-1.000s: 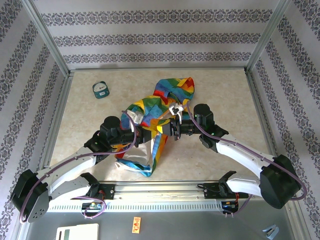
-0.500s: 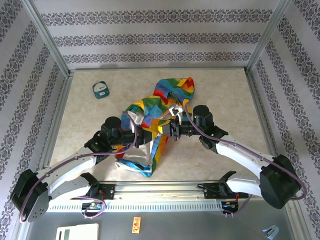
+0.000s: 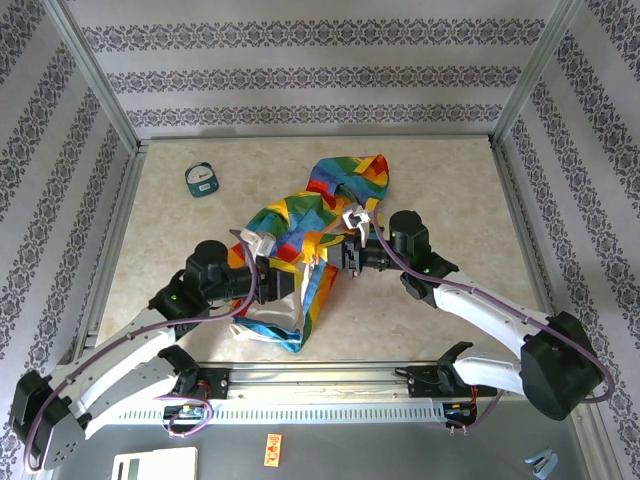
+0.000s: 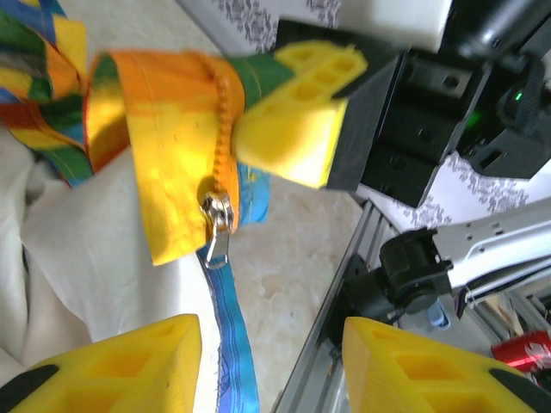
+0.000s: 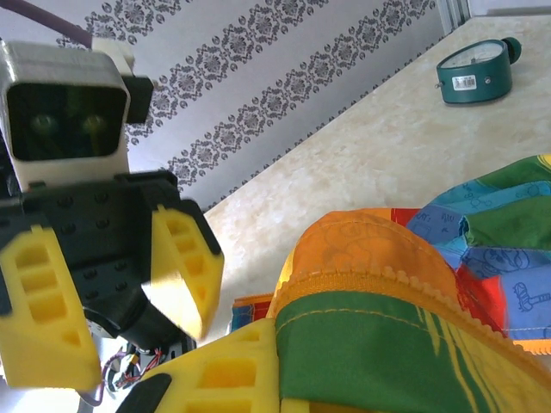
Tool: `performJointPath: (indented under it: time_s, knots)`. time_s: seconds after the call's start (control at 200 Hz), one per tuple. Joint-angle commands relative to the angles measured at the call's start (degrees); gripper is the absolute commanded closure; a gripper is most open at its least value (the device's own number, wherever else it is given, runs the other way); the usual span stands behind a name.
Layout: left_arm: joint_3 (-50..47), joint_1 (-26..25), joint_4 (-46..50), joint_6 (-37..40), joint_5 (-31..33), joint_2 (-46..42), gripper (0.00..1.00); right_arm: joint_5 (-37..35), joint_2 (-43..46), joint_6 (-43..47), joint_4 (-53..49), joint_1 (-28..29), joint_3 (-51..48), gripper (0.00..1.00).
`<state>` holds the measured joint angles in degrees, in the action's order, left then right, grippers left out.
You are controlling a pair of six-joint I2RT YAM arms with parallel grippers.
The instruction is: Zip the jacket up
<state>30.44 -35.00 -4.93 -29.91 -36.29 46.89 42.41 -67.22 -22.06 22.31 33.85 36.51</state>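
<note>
The left jaws stand spread and hold nothing. The zipper pull (image 4: 217,225) dangles just ahead of their gap, untouched. The right jaws are pressed together on the jacket (image 3: 310,215), pinching its orange zipper edge (image 4: 225,112) just above that pull. The jacket lies bunched on the worktop (image 3: 450,190) between the two jaws. A second ago the left jaws were shut at the fabric; they have since parted and backed off, while the right jaws' pinch is unchanged.

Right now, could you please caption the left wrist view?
Left gripper, open, below the zipper pull; right gripper pinches the jacket.
</note>
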Motion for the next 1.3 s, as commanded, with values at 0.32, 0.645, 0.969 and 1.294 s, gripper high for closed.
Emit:
performJointPath:
  time_s: [0.32, 0.645, 0.969, 1.294]
  knots:
    - [-1.3, 3.2, 3.5, -4.1, 5.9, -2.4, 0.52, 0.9, 0.6, 0.2, 3.4, -0.5, 0.1, 1.00]
    - [0.3, 8.8, 42.9, -19.2, 35.1, -16.6, 0.46, -1.1, -1.9, -2.3, 0.5, 0.5, -1.9, 1.00]
    - [-5.1, 8.9, 52.0, -30.7, 37.5, -23.2, 0.43, -0.8, -4.2, -2.8, 0.0, 2.3, -3.4, 1.00]
    - [-14.3, 8.8, 37.6, -33.5, 28.7, -19.4, 0.62, -1.6, -2.1, -2.9, -0.6, 1.3, -5.9, 1.00]
